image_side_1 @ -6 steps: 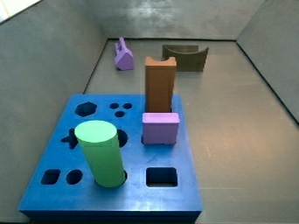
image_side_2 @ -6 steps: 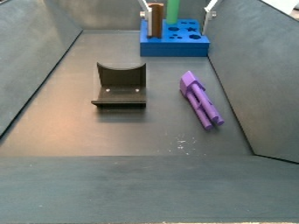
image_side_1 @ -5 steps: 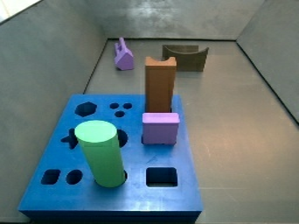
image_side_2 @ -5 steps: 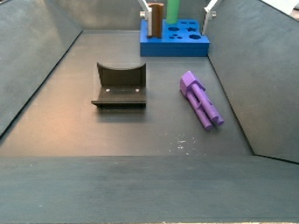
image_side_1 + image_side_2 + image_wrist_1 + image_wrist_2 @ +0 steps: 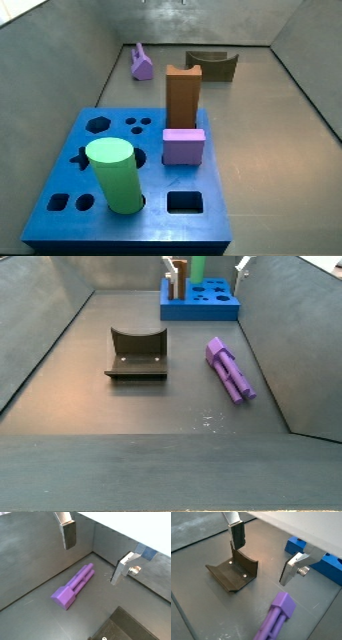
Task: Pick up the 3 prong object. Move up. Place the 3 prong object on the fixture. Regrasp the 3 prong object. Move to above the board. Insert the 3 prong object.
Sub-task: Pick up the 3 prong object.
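The 3 prong object [image 5: 75, 586] is a light purple piece lying flat on the grey floor, near a side wall [image 5: 229, 369] [image 5: 140, 63] [image 5: 274, 617]. The dark fixture [image 5: 234, 573] stands on the floor beside it [image 5: 136, 354] [image 5: 211, 64]. The blue board [image 5: 80, 200] sits at one end of the bin [image 5: 201, 301]. My gripper [image 5: 95, 552] hangs high above the floor, open, with nothing between its fingers [image 5: 266, 551]. The 3 prong object lies below and off to one side of it. Only the fingertips show at the top edge in a side view [image 5: 242, 264].
On the board stand a green cylinder [image 5: 116, 175], a tall brown upright block [image 5: 182, 95] and a squat purple cube [image 5: 183, 146]. Grey walls slope up round the floor on all sides [image 5: 40, 346].
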